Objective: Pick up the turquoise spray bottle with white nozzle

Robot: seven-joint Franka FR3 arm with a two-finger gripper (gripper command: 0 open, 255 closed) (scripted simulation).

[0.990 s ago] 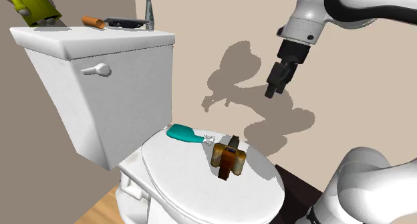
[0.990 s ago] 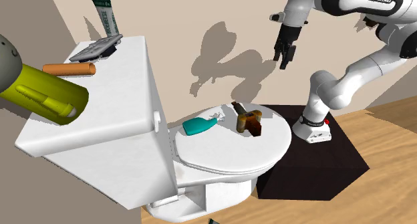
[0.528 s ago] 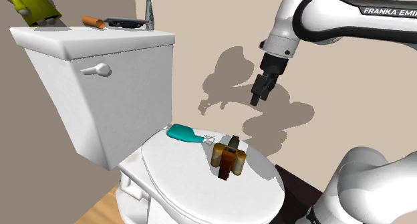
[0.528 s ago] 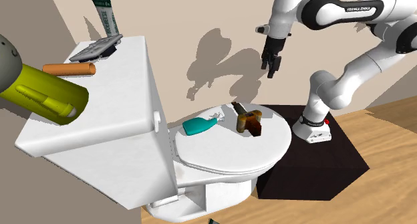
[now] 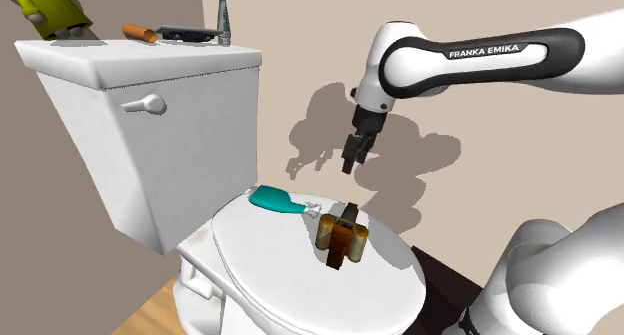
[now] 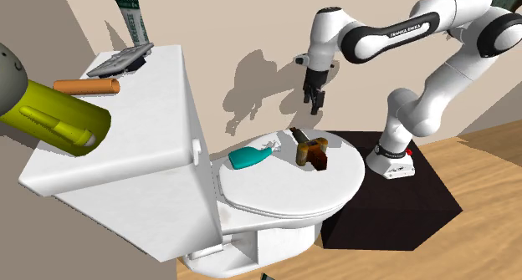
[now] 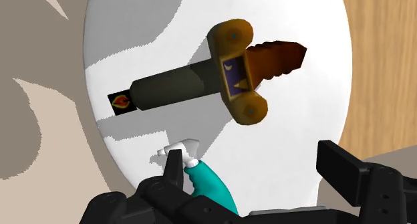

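Two black fingers of the pincer [image 5: 349, 165] are standing wide apart, hovering mid-frame in the shoulder view over the toilet lid [image 5: 262, 261], where the turquoise spray bottle [image 5: 272, 198] is lying below centre beside a brown dagger [image 5: 340, 239].

spray bottle [image 5: 272, 198] is lying flat on its side on the closed white toilet lid [image 5: 290, 278], sitting just left of centre in the shoulder view. Turquoise body is pointing toward frame left, nozzle [image 5: 312, 205], white, is pointing frame right. In the second exterior view it's sitting left of centre, nozzle angling up-right
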